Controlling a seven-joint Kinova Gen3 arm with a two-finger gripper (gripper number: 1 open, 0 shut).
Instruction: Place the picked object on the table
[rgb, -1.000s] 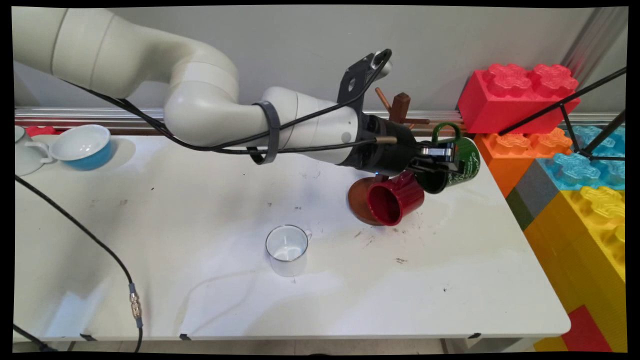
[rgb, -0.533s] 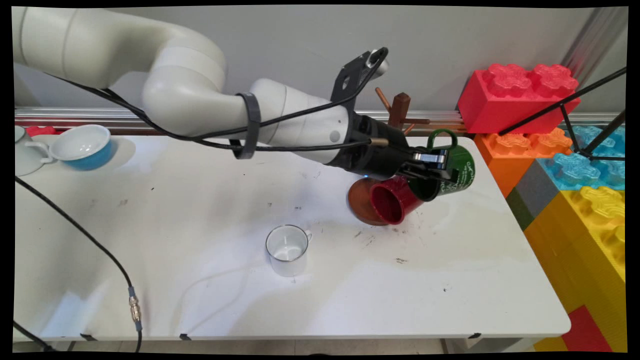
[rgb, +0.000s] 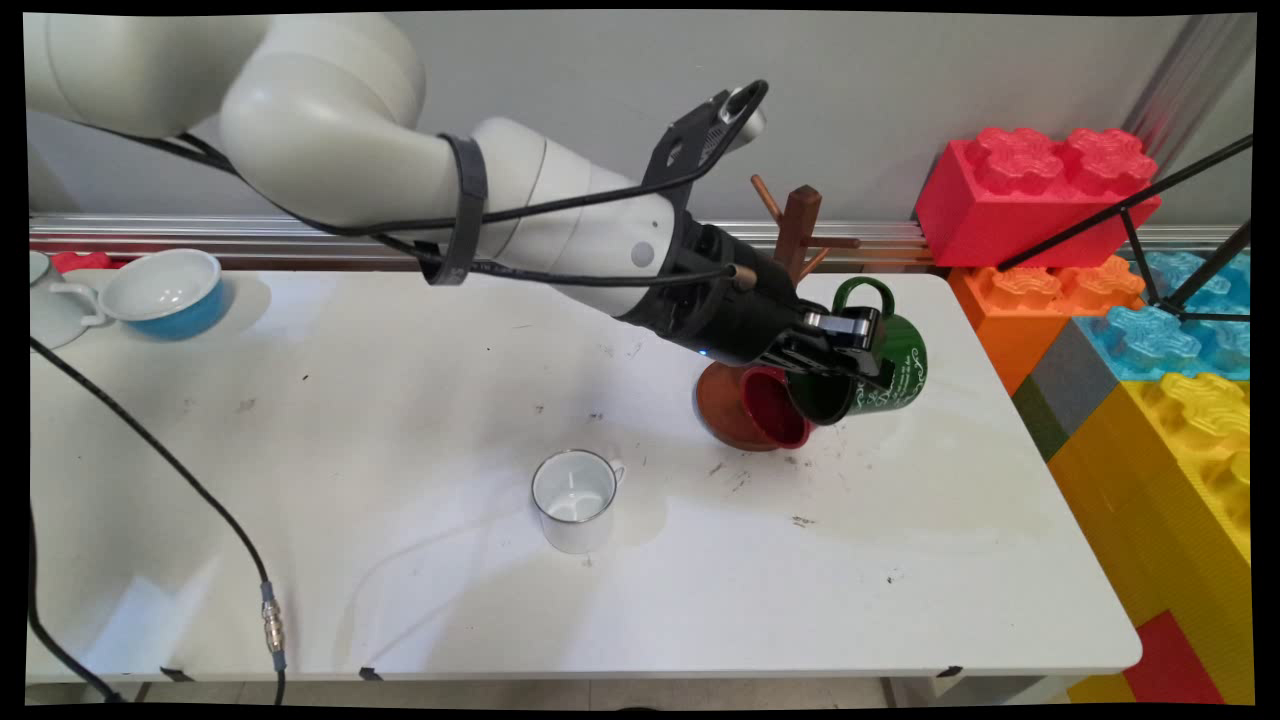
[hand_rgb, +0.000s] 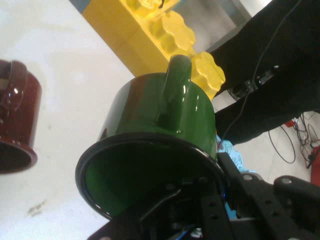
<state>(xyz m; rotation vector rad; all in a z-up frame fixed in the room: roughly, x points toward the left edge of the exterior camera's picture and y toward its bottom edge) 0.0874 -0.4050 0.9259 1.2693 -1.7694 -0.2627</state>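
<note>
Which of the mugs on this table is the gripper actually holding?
The green mug, clamped by its rim in the gripper and tilted above the table; the red mug hangs sideways on the mug tree, the white mug stands alone.

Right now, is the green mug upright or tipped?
Tipped: green mug hangs off the table in the gripper, mouth sideways, handle up.

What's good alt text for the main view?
A white arm's hand grips a green mug by its rim, tilted, above the white table, beside a red mug hanging on a brown mug tree. A white mug stands nearer; a blue bowl sits far left.
</note>
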